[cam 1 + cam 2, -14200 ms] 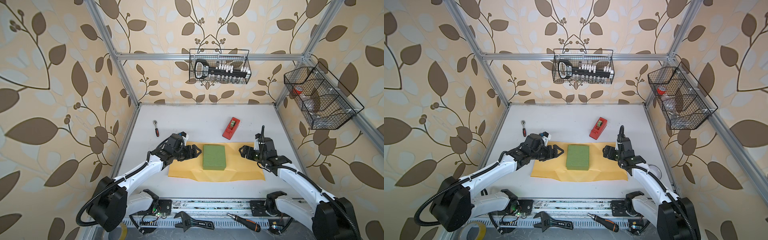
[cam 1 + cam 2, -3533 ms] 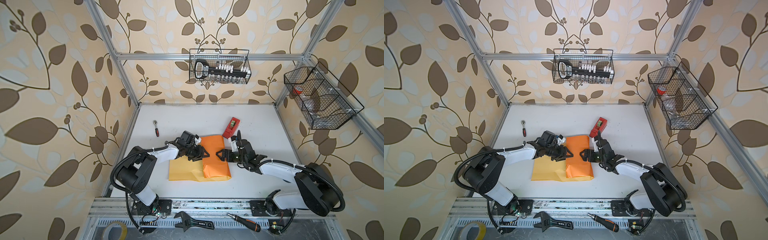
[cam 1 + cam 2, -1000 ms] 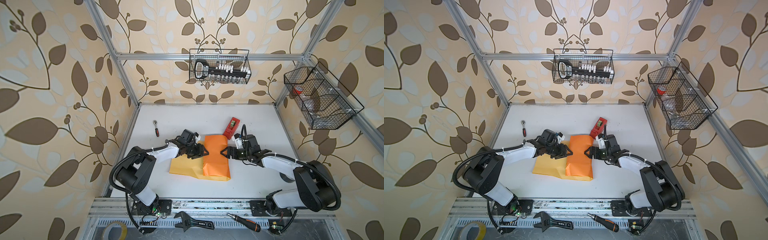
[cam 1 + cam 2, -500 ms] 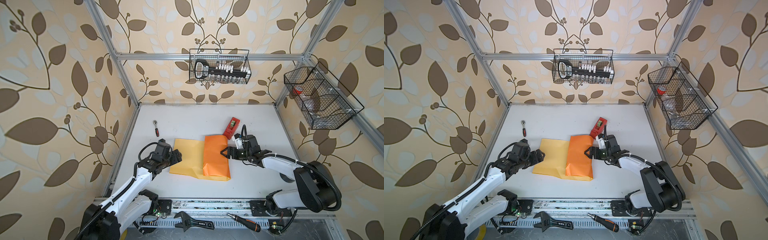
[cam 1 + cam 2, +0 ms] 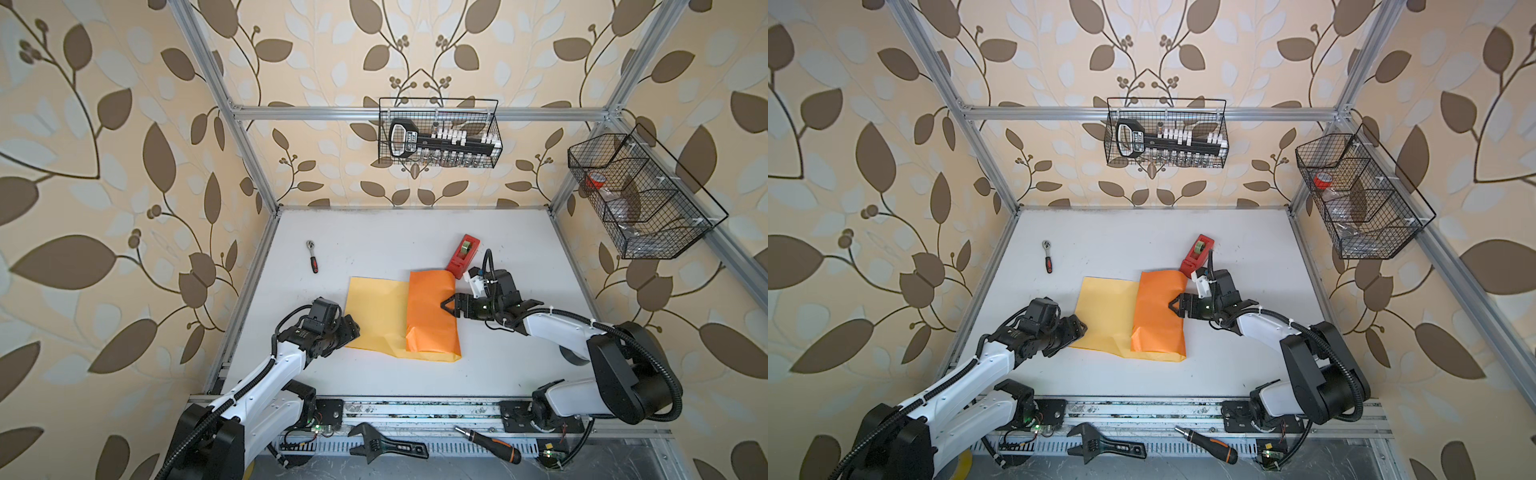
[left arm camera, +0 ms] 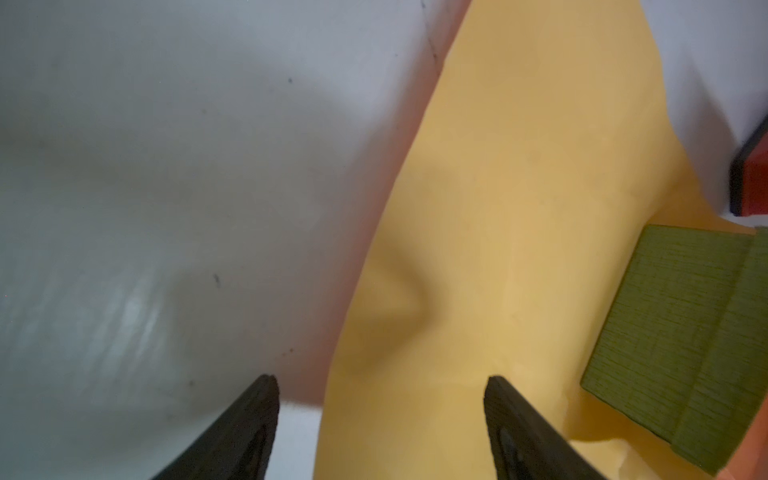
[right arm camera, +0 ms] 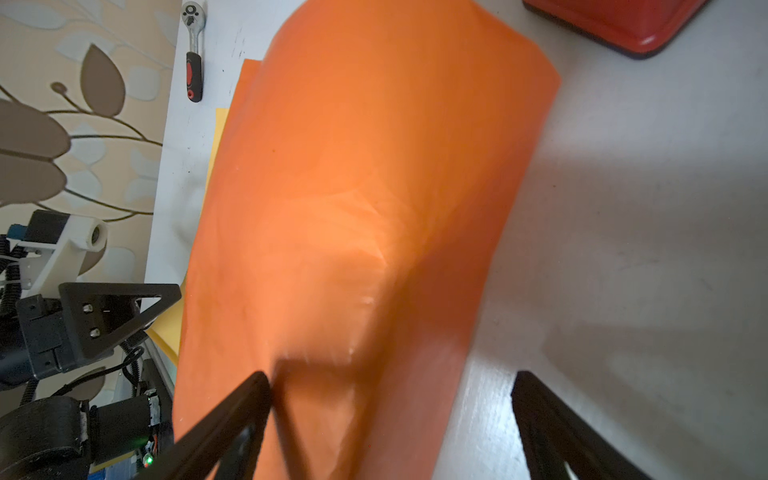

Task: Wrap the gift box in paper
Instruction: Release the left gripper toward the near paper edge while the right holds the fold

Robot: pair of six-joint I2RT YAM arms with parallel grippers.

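Paper (image 5: 376,311) is mid-bench (image 5: 374,232). Left half lies flat, yellow face up. Right half is folded over with the glossy orange face up, creased and bulging over the gift box (image 6: 685,340).
Box is hidden in both top views. Left wrist view shows one uncovered side: matte olive-green, fine ribbed texture, lid step visible, sitting on the yellow face.
Orange bundle's long axis runs near-to-far. Its far right corner is just beside the red tape dispenser (image 5: 464,255). The yellow part extends left from it.
Left hand (image 5: 352,329) is at the sheet's near-left corner, spread wide and straddling the paper's edge, gripping nothing.
Right hand (image 5: 450,305) is at the bundle's right side, also spread wide. One fingertip (image 7: 259,382) is against the orange face, the other over bare bench.
Label on the black tool rack (image 5: 415,141) in the rear wire basket (image 5: 440,162) is too small to read.
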